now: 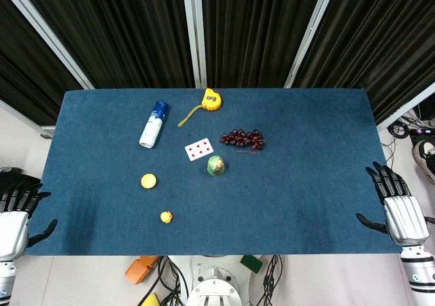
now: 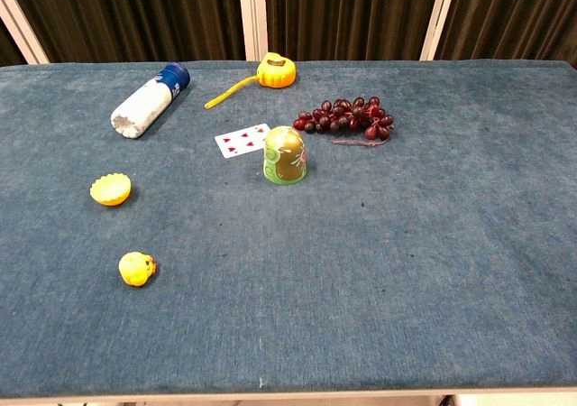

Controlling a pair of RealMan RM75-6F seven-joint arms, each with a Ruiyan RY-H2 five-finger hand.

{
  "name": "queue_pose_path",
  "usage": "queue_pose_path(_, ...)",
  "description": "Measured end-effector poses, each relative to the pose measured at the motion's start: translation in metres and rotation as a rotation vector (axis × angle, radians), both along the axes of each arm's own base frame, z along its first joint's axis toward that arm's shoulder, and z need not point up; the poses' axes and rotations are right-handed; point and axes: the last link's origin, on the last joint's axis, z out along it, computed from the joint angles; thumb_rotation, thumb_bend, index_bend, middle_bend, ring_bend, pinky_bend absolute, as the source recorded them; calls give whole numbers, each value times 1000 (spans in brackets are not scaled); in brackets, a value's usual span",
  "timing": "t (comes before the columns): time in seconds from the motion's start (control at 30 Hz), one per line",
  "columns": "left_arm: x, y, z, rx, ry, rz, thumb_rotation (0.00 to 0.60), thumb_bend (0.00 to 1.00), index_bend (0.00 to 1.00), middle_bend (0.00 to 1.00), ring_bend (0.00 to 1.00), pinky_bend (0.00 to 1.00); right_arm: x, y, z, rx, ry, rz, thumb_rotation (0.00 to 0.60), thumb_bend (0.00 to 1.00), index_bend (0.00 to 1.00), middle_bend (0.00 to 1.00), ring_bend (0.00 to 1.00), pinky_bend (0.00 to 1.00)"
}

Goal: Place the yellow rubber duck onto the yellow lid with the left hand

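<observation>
The small yellow rubber duck (image 1: 166, 216) (image 2: 136, 268) sits on the blue table near its front left. The round yellow lid (image 1: 148, 180) (image 2: 111, 189) lies a short way behind it, slightly further left. My left hand (image 1: 17, 207) hangs off the table's left front corner, fingers apart, holding nothing, well left of the duck. My right hand (image 1: 396, 204) is at the right front corner, fingers spread and empty. Neither hand shows in the chest view.
A white bottle with a blue cap (image 1: 153, 124) (image 2: 149, 101) lies at the back left. A yellow tape measure (image 1: 211, 100) (image 2: 275, 70), a playing card (image 1: 199, 149) (image 2: 242, 140), dark grapes (image 1: 242, 139) (image 2: 347, 118) and a green painted doll (image 1: 216, 165) (image 2: 285, 155) occupy the middle.
</observation>
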Motion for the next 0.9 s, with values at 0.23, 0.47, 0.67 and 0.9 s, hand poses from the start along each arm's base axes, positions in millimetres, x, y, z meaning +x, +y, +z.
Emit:
queue_pose_path(0.23, 4, 1, -2, 2, -13, -26, 600, 261, 265, 153, 66, 0, 6, -6, 1, 20, 11, 6, 600, 223, 0, 50, 0, 164)
queue_pose_path(0.47, 28, 18, -17, -68, -38, -161, 600, 269, 265, 153, 71, 0, 8, -6, 9, -21, 27, 14, 600, 224, 0, 50, 0, 164)
queue_pose_path(0.67, 67, 46, -53, -228, -48, -350, 600, 300, 300, 153, 71, 0, 8, -3, 12, -42, 33, 9, 600, 224, 0, 50, 0, 164)
queue_pose_path(0.9, 96, 66, -105, -426, -30, -451, 600, 309, 352, 153, 63, 0, 5, 1, 13, -47, 35, -8, 600, 223, 0, 50, 0, 164)
